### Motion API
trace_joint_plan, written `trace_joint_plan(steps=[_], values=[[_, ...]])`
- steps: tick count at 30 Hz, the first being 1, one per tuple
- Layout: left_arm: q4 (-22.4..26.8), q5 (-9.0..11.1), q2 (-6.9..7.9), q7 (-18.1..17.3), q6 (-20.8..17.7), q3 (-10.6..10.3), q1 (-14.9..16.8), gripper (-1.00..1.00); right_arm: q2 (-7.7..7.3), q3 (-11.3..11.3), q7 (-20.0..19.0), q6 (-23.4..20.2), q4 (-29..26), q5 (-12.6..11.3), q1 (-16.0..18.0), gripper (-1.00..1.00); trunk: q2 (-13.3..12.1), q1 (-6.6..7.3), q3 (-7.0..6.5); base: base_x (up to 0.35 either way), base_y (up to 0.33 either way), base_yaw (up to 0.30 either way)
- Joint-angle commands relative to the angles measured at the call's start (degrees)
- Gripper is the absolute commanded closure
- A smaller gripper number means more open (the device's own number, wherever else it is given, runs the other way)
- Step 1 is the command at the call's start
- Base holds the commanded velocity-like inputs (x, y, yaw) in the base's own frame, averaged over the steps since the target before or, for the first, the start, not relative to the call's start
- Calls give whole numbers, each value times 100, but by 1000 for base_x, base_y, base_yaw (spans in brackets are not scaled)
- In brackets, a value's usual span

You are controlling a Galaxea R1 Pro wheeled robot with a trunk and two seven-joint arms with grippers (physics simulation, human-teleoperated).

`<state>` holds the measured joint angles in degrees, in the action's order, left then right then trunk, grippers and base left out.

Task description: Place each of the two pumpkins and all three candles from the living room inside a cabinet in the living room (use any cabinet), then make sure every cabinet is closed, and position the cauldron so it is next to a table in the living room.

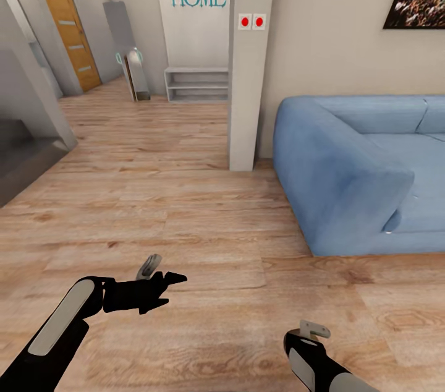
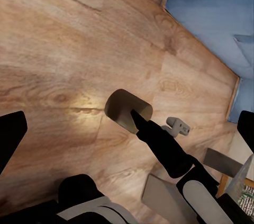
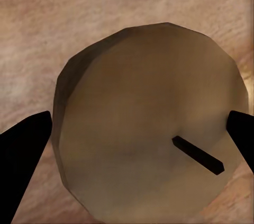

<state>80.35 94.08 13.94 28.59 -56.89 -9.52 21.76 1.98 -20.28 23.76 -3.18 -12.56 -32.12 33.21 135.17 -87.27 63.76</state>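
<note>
Between its fingers the right gripper (image 3: 135,134) holds a tan candle (image 3: 151,123) with a dark wick, the left gripper (image 1: 162,281) spread wide at seven o'clock, so I judge it mid-carry, needing next a turn from the blue sofa (image 1: 364,169) toward the cabinet.

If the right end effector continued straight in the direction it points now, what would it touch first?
It already holds a candle between its fingers. Beyond the candle lies the wooden floor, so the floor is probably what it would meet first; how far away it is stays unclear.
</note>
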Motion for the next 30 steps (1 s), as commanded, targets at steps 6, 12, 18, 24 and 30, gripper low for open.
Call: trace_joint_plan(steps=[6, 12, 18, 24, 30], values=[[0, 57, 4, 59, 2, -6, 3, -100, -4, -46, 41, -28, -10, -32, 1, 100, -240, 133, -103, 0, 0, 0], [-2, 57, 4, 59, 2, -15, 3, -100, -4, -46, 49, 45, -10, -32, 1, 100, -481, 265, -211, 0, 0, 0], [-2, 61, 7, 59, 2, -15, 3, -100, -4, -46, 50, 62, -10, -32, 2, 100, -721, 397, -319, 0, 0, 0], [-2, 58, 13, 59, 8, -15, 3, -100, -4, -48, 58, 63, -10, -32, 3, 100, -962, 529, -427, 0, 0, 0], [-2, 57, 13, 59, 11, -9, 3, -100, -4, -47, 59, 63, -10, -32, 1, 100, -1203, 660, -534, 0, 0, 0]])
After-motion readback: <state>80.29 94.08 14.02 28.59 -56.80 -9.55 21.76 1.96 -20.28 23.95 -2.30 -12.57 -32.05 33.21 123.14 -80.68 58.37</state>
